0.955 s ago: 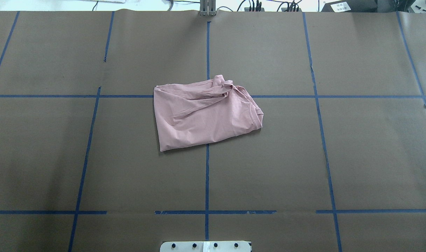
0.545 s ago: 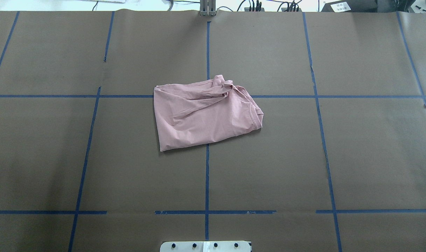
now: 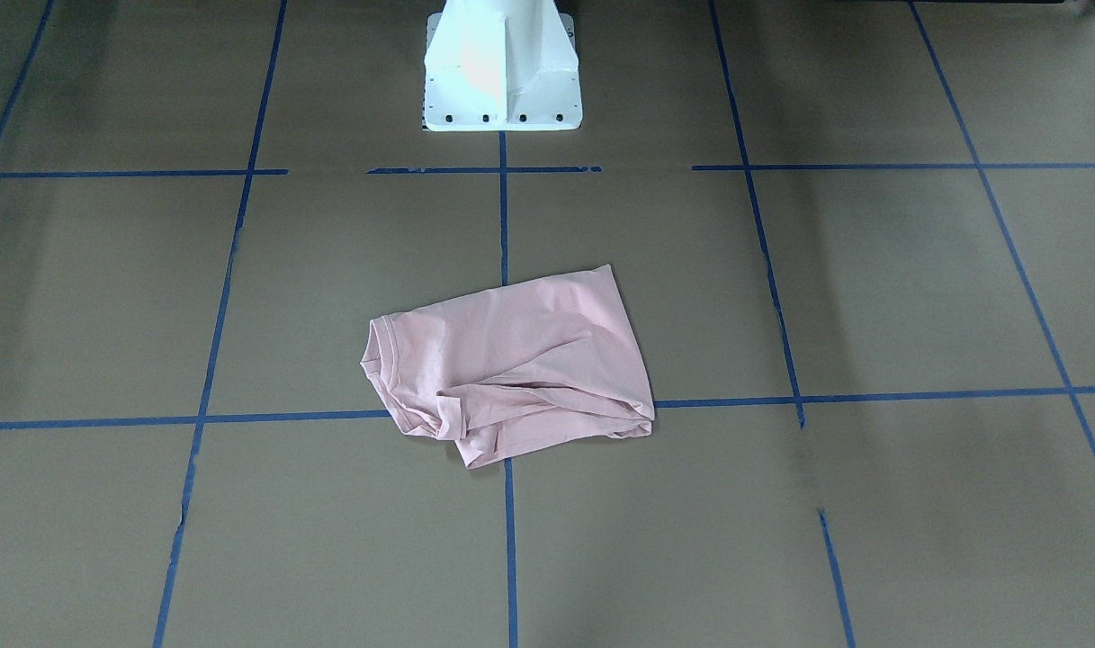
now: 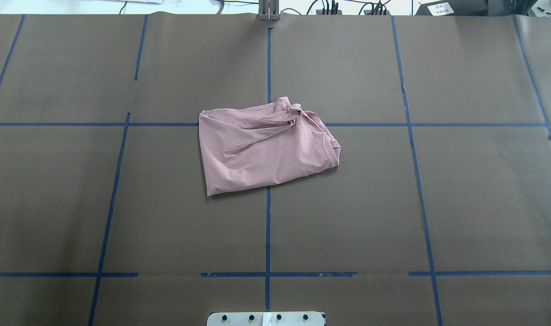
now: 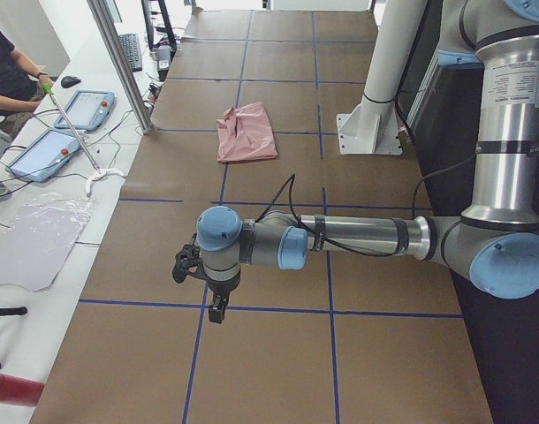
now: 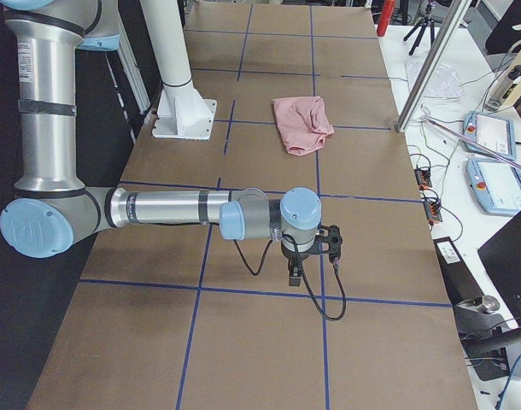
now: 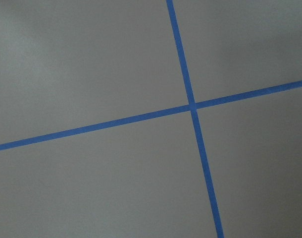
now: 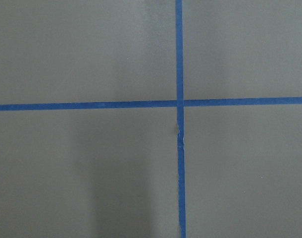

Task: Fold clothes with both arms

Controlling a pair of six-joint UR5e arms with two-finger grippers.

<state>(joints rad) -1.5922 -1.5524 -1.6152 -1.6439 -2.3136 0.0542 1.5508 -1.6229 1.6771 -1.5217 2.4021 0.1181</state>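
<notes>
The clothes are one pale pink T-shirt [image 4: 266,151], bunched and loosely folded near the table's middle, its ribbed neck at the right edge in the overhead view. It also shows in the front-facing view [image 3: 511,364] and both side views [image 5: 246,132] [image 6: 301,124]. No print is visible. My left arm [image 5: 358,237] stretches low over the table's left end, far from the shirt; its gripper [image 5: 218,309] points down and I cannot tell its state. My right arm [image 6: 175,209] mirrors it at the right end; its gripper [image 6: 293,278] likewise cannot be judged. Both wrist views show only paper and tape.
Brown paper with a blue tape grid [image 4: 268,226] covers the table. The white pedestal base [image 3: 500,67] stands at the robot's side. Tablets [image 5: 84,110], cables and a seated person [image 5: 9,71] are beyond the far edge, along with a metal post [image 6: 431,60].
</notes>
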